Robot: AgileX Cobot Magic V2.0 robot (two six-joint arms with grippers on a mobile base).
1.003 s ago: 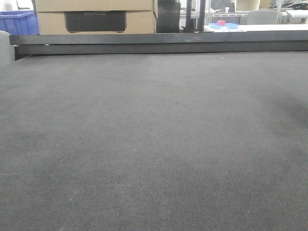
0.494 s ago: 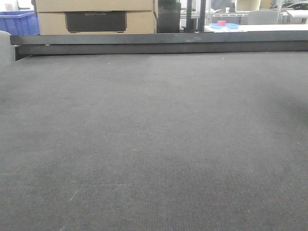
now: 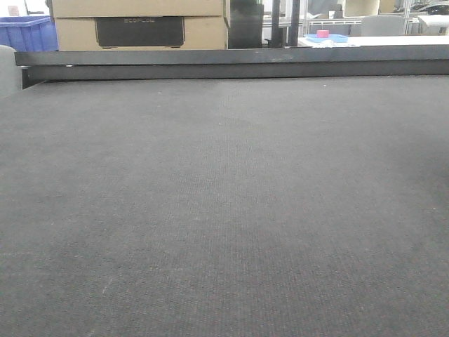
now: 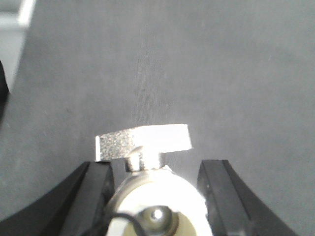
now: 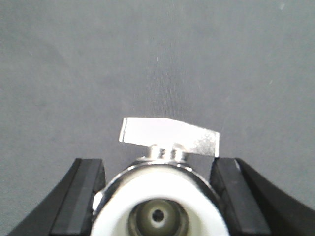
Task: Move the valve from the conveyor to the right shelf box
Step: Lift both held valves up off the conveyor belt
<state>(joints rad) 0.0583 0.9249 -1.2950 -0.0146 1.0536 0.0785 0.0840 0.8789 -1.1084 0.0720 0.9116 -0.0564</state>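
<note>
The conveyor (image 3: 224, 210) is a wide dark grey woven belt with a black rail (image 3: 231, 63) along its far edge, and it lies bare in the front view. My left gripper (image 4: 155, 166) is shut on a valve (image 4: 157, 196) with a round white and chrome body and a flat metal handle (image 4: 142, 140), held above the belt. My right gripper (image 5: 157, 164) is shut on a second, similar valve (image 5: 160, 196) with its handle (image 5: 170, 137) on top, also above the belt. Neither gripper shows in the front view. The right shelf and its box are out of view.
Behind the rail stand stacked cardboard boxes (image 3: 140, 24), a blue crate (image 3: 27, 34) at the left and a pink item on a blue tray (image 3: 323, 34) at the right. A pale grey edge (image 4: 12, 39) borders the belt in the left wrist view.
A faint shadow on the belt's right side is still there in the front view. The view has shifted very slightly. The belt stays bare.
</note>
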